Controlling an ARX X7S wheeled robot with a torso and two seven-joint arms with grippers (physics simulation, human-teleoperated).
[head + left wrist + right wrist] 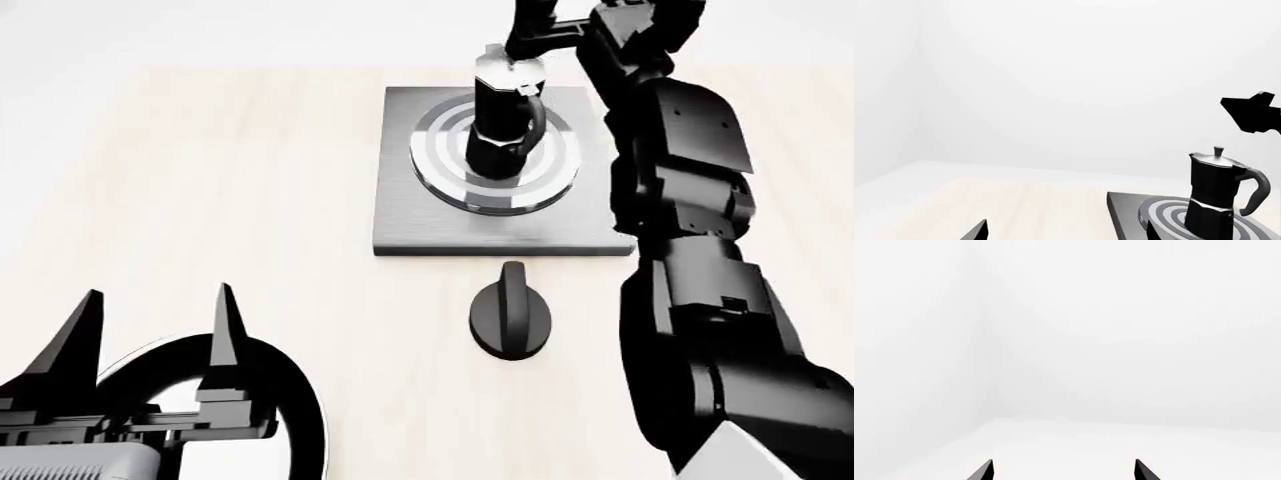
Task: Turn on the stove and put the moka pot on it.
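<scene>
Moka pot (505, 125) on stove (427, 215), right gripper (534, 30) just above, open.

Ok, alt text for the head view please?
A black moka pot stands upright on the stove burner, the right gripper just behind it. The round knob sits in front, and the open left gripper hovers over a frying pan.

I see a brushed dark-grey metal stove (400, 215), glossy black moka pot (503, 125) (silver lid), and pale matt wood-grain bench (240, 180).
</scene>
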